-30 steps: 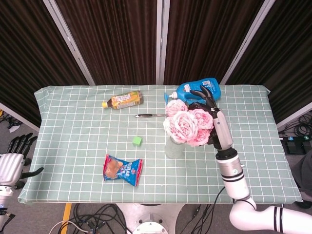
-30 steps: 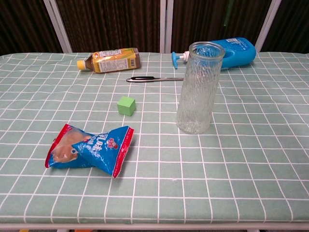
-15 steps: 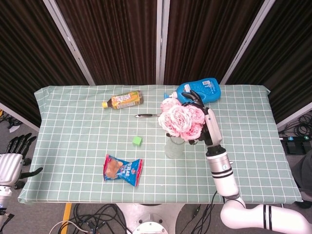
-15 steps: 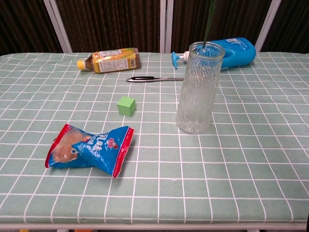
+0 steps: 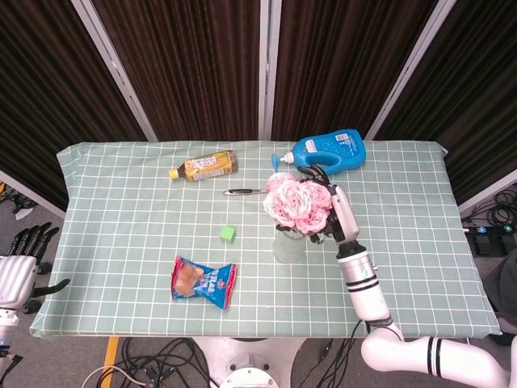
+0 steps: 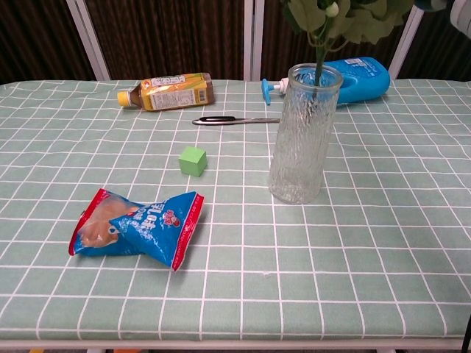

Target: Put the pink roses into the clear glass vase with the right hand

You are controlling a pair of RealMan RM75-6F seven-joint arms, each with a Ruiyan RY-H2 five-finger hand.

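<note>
Roses (image 5: pixel 296 203), pink and full, sit bunched against my right hand (image 5: pixel 338 217), which has its fingers wrapped around the stems just under the blooms. From the head view the flowers cover most of my grip, so I cannot tell how tightly the fingers close, only that the bunch is held up by them. Directly below my hand stands the clear glass vase (image 6: pixel 302 133), upright on the surface (image 5: pixel 121 210), and in the chest view a green stem (image 6: pixel 318 72) runs down past the rim into the vase mouth, with leaves (image 6: pixel 346 16) spread above it (the blooms themselves are cut off at the top of that frame).

Beyond my hand, toward the far edge, a blue detergent bottle (image 5: pixel 327 151) lies on its side. To the left of my hand, near the vase, a dark-handled utensil (image 5: pixel 246 191) lies flat, and farther left a tea bottle (image 5: pixel 204 166) with a yellow label lies on its side. A small green cube (image 5: pixel 228 234) sits left of the vase, apart from it, and a red and blue snack bag (image 5: pixel 203 281) lies nearer the front edge.

My left hand (image 5: pixel 20 267) hangs off the far left, beside the surface edge, fingers apart and holding nothing.
</note>
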